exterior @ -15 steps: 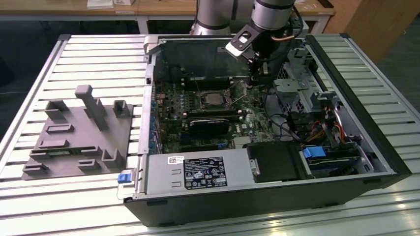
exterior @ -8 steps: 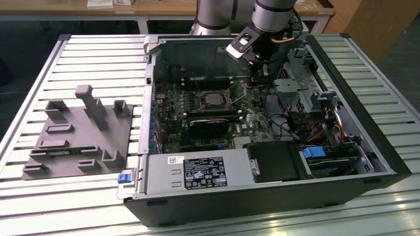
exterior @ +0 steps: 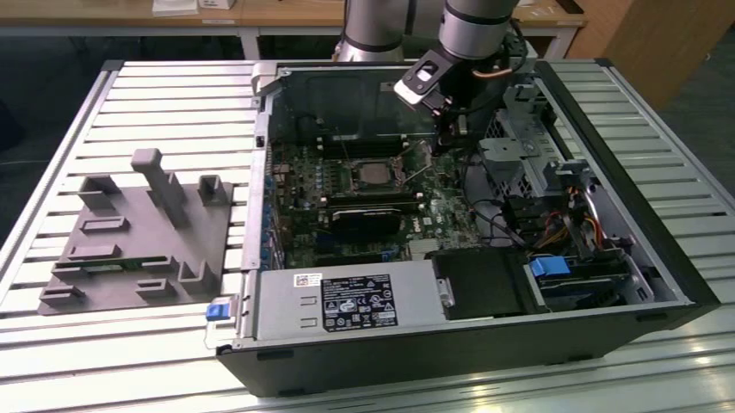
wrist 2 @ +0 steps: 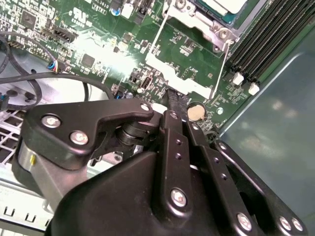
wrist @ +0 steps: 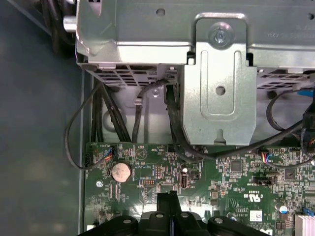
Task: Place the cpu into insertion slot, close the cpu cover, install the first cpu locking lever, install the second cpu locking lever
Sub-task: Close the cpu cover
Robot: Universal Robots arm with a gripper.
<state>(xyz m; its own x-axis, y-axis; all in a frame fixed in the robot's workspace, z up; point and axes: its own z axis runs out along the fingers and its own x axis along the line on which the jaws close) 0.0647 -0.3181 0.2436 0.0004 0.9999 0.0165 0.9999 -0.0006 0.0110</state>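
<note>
**Gripper beside the loaded CPU socket**

The cpu (exterior: 373,175) lies pale face up in the insertion slot (exterior: 351,169), near the middle of the green motherboard (exterior: 299,198) inside the open computer case (exterior: 460,344). In the second wrist view, the silvery cpu cover (wrist 2: 209,27) frames the chip; whether it is fully down cannot be told. A thin pale rod (wrist 2: 156,39), probably a locking lever, runs out from the socket's edge. The gripper (wrist 2: 174,101) hangs just beside the socket on the exterior view's right, close above the board near a coin cell (wrist: 120,172). Its fingers are pressed together with nothing between them. The step in hand appears to be lever work. Done well, the joined fingertips would bear only on the rod, clear of the chip and the small board parts.
</note>
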